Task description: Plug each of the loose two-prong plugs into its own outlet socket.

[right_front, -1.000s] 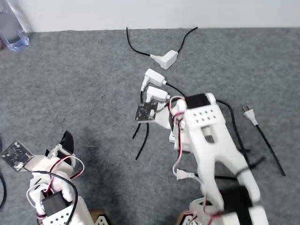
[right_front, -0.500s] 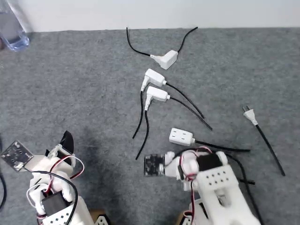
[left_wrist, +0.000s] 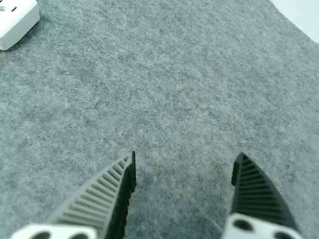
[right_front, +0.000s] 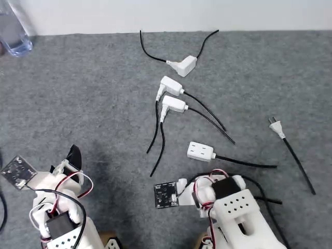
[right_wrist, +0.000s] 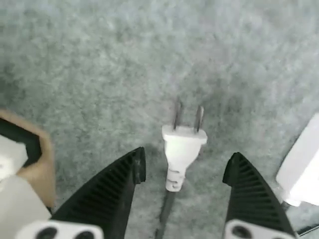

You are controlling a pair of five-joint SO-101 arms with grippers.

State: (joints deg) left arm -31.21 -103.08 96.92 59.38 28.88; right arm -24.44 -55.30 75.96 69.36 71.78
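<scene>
White plug [right_wrist: 183, 144] looks light and rigid, so I'd pinch its flat body with the right gripper [right_wrist: 187, 158], fingers spread wide.

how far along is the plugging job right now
Looks partly done: one middle socket and the socket below it each appear to have a plug seated; the far socket is hard to judge. In hand: the right gripper is open astride a white two-prong plug lying on the mat, not gripped. Left: that plug, the white plug at the right and the empty socket. The left gripper hangs open over bare mat.
</scene>
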